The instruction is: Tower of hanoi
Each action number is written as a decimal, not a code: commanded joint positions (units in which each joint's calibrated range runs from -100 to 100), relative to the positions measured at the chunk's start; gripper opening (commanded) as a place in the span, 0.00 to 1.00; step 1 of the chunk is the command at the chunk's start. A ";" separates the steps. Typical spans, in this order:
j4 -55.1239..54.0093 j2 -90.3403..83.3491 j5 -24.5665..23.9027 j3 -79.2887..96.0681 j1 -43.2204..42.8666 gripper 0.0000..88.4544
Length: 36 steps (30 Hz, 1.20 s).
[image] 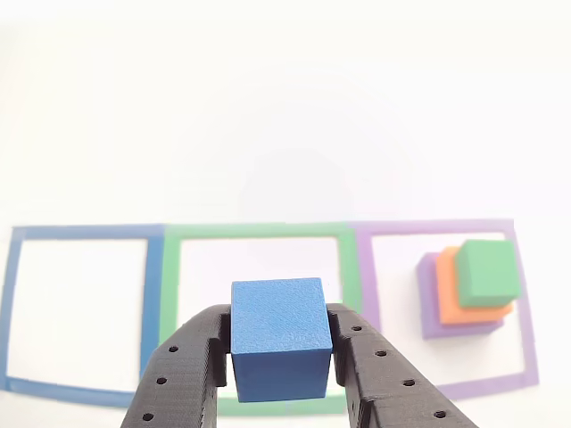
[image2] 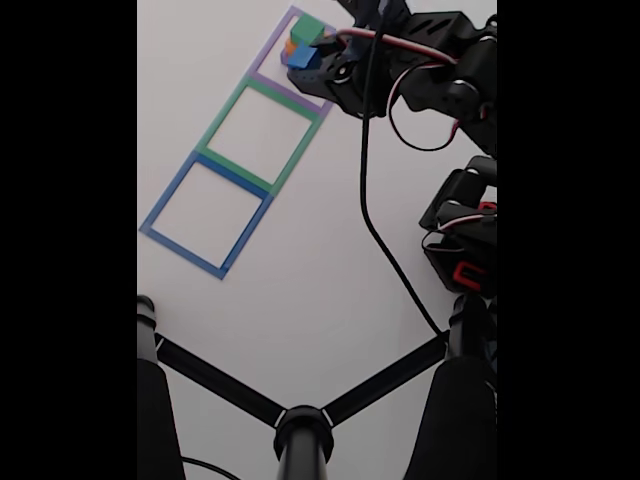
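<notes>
In the other view you have the gripper [image: 281, 352] at the bottom centre of the frame, its two black fingers [image: 192, 366] pressed against the left and right faces of the blue cube [image: 278, 334], so it is clamped on that cube. The cube sits square to the camera, top face tilted slightly into view; being a cube, it has no long axis to speak of. Behind it, three taped outlines run across the frame: the blue outline [image: 9, 303] at left, the green outline [image: 259, 230] in the middle, the purple outline [image: 526, 303] at right. Inside the purple one, at right of centre, the green cube [image: 486, 269] rests on the orange block [image: 464, 308], which lies on the flat purple block [image: 430, 308], all offset toward the upper right.

The fixed view gives you what that one cannot: the arm [image2: 440, 70] reaching in from the upper right, the blue cube [image2: 303, 57] just beside the stack at the top of the frame, a black cable [image2: 385, 250], and black stand legs [image2: 215, 380] along the bottom.
</notes>
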 commanded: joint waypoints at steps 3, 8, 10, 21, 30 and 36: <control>-31.30 0.70 0.00 22.80 -2.58 0.02; -51.61 6.07 0.00 34.80 -3.80 0.02; -59.38 8.88 0.00 38.62 -3.65 0.02; -93.86 33.96 0.00 44.07 -1.51 0.02; -108.19 50.86 0.00 42.43 1.31 0.02; -112.16 57.67 0.00 40.52 2.84 0.02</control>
